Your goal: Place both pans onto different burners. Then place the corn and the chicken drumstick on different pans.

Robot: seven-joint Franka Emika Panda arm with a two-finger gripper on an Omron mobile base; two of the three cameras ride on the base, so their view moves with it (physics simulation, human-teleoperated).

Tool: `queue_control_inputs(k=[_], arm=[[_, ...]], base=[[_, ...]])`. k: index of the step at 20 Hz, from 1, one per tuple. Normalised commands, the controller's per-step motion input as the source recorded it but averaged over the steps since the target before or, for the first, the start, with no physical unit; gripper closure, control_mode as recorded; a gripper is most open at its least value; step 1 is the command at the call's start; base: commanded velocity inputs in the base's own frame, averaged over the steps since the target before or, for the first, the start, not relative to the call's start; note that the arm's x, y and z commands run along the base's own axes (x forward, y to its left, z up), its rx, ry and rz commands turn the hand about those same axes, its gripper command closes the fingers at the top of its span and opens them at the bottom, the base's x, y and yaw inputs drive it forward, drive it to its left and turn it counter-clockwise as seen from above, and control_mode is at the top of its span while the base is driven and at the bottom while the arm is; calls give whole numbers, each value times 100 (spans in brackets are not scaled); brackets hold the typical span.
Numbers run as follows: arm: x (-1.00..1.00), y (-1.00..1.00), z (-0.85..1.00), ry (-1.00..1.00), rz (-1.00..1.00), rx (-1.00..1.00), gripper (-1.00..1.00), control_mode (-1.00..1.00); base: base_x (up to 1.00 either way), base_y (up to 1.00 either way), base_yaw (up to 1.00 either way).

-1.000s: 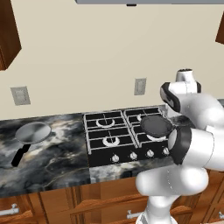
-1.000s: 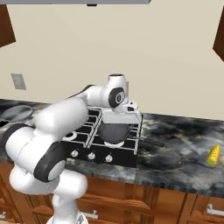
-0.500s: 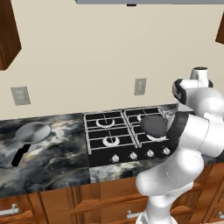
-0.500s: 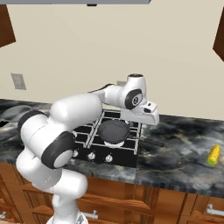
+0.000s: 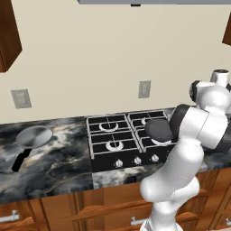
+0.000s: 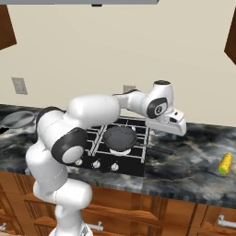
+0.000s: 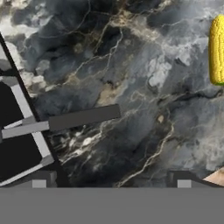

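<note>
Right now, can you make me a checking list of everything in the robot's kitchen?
Surface: dark marbled counter with a black cooktop set into it.
Job's things: darker pan on a front burner, handle over the counter; silver pan on the counter left of the cooktop; corn on the counter far right; drumstick not identified.
Clutter: nothing seen.
Hand: hand open, holding nothing, above the counter between cooktop and corn.
Cables: nothing seen.
Surroundings: beige wall, wall outlets, wooden cabinets.
</note>
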Motion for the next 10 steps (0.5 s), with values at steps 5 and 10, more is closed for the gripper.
queue_control_inputs(k=[5,10], arm=[[7,-71,0,-1,-9,0,-100,-100],[3,-76,-2,-3,-8,1,-100,-100]], base=[[0,0,0],[0,0,0]])
